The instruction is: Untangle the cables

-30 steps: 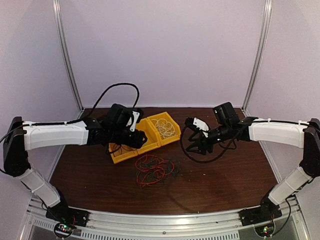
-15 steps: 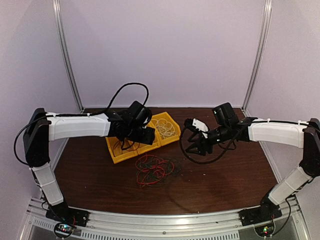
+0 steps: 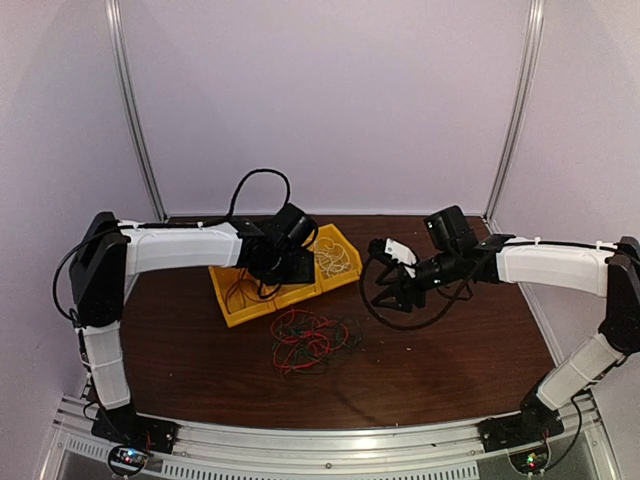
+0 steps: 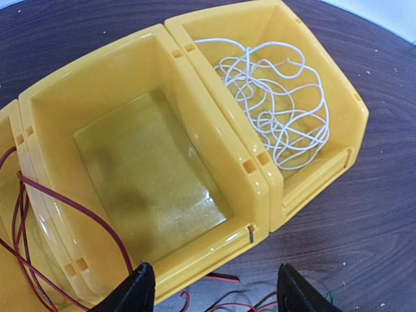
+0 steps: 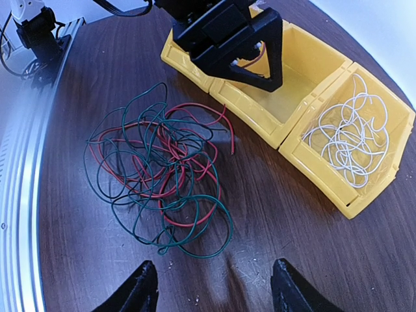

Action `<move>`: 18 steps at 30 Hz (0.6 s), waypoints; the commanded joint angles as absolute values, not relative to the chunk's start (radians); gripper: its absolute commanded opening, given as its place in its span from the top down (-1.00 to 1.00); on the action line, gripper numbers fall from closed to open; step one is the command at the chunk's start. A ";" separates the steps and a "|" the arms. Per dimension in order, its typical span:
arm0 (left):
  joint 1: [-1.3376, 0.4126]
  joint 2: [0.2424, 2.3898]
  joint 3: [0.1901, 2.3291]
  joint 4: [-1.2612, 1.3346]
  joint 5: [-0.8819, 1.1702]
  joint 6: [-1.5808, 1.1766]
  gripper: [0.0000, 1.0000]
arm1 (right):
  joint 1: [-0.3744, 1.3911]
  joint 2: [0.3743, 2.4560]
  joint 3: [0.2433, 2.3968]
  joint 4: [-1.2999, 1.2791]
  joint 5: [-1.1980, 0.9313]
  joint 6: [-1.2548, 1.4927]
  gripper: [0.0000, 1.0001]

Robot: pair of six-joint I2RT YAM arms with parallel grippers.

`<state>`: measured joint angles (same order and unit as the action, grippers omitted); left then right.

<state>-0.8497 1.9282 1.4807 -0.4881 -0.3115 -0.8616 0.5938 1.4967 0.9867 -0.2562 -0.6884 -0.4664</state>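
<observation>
My left gripper (image 4: 216,287) and right gripper (image 5: 214,286), both partly open and holding nothing.
The left hangs over the middle bin (image 4: 149,175), hiding part of it from my right wrist camera. A white cable (image 4: 276,107) and a red cable (image 4: 39,214) lie in the neighbouring bins. A red-and-green tangle (image 5: 162,185) lies on the table (image 5: 292,214) just before them.

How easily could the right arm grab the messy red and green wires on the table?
Probably yes, easily. The right gripper hangs open near the tangle, which lies bare on the table with nothing between them. The left gripper is away over the yellow bins.
</observation>
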 commanded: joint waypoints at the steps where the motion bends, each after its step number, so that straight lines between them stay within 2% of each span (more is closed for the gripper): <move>1: -0.829 1.985 1.524 -0.574 -0.381 -0.926 -0.31 | 0.599 1.491 0.988 -0.273 -0.700 -0.480 -0.21; 18: -0.821 2.007 1.531 -0.609 -0.420 -0.956 -0.31 | 0.600 1.507 0.999 -0.297 -0.712 -0.492 -0.21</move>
<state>-0.8310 1.9884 1.5021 -0.6044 -0.3889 -0.9455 0.5938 1.5005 0.9867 -0.2832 -0.6983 -0.4793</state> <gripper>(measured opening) 0.658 0.606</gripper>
